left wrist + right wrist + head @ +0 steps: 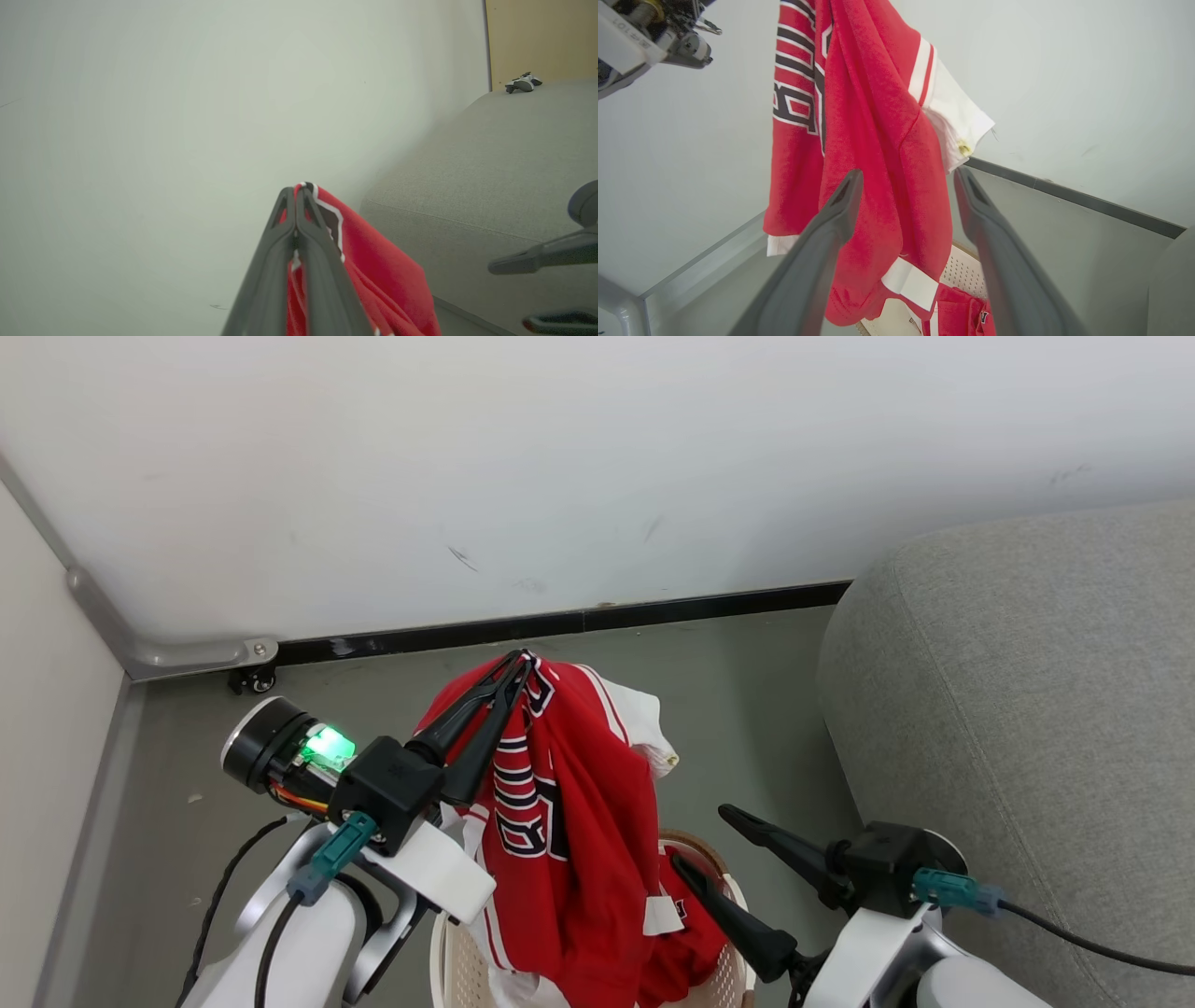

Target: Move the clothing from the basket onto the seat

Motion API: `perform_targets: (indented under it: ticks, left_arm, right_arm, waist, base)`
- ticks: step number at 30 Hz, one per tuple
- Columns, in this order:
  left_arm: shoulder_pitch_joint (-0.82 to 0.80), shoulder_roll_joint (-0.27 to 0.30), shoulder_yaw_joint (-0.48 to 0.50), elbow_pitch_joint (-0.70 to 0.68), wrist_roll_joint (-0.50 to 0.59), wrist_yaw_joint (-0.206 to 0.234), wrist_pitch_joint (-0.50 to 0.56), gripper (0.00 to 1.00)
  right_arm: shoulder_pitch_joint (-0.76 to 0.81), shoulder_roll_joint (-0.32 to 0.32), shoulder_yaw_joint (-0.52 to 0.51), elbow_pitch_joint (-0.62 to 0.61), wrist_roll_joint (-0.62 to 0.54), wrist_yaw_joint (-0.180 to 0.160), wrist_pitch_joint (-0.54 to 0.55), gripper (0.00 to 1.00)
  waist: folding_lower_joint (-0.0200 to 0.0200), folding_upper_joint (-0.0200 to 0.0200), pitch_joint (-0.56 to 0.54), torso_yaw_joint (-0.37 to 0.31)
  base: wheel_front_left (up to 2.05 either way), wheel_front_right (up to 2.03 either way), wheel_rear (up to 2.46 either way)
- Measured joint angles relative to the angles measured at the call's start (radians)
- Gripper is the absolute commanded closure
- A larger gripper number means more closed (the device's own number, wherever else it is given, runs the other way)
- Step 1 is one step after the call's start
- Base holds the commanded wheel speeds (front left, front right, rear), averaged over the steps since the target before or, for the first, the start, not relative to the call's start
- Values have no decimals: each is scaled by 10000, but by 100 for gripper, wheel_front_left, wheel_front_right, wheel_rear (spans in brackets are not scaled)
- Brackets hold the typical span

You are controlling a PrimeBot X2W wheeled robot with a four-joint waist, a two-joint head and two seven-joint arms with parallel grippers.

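Shows, from the head camera, the left gripper (519,661) raised at mid-frame, its two dark fingers pressed together and pinching the top fold of a red jersey (579,803). Lets the jersey drape straight down, with white stripes and navy-and-white lettering on the side nearest the arm and a white-cuffed sleeve sticking out toward the wall (597,476). Brings the lower hem down into the cream laundry basket (455,961) at the bottom edge, on the grey floor (747,709).

Places the right gripper (700,835) at lower right, fingers spread apart and holding nothing, tips just beside the hanging cloth and over the basket's brown rim. Sets the light grey seat (1027,709) along the right side, near the basket but apart from it, with no clothing on the part in view.

From the left wrist, looks along the closed left gripper (299,187) with red jersey (373,252) spilling to one side and the seat (490,163) beyond.

From the right wrist, frames the jersey (878,116) between the parted fingers of the right gripper (908,172), above the perforated basket (962,273). Leaves unclear whether the red fabric (962,310) lying inside the basket is the jersey's tail or a second garment.

Adds a black baseboard (579,621) where the wall meets the floor.
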Motion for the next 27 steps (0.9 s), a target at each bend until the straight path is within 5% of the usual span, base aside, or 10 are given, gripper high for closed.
perform_targets:
  ticks: [27]
  left_arm:
    - [-1319,-828,-1183,-322,-483,-265,972,100]
  right_arm:
    - [-478,-257,968,341,554,0,180,0]
  waist:
    - [0,0,180,-89]
  base:
    - [0,0,0]
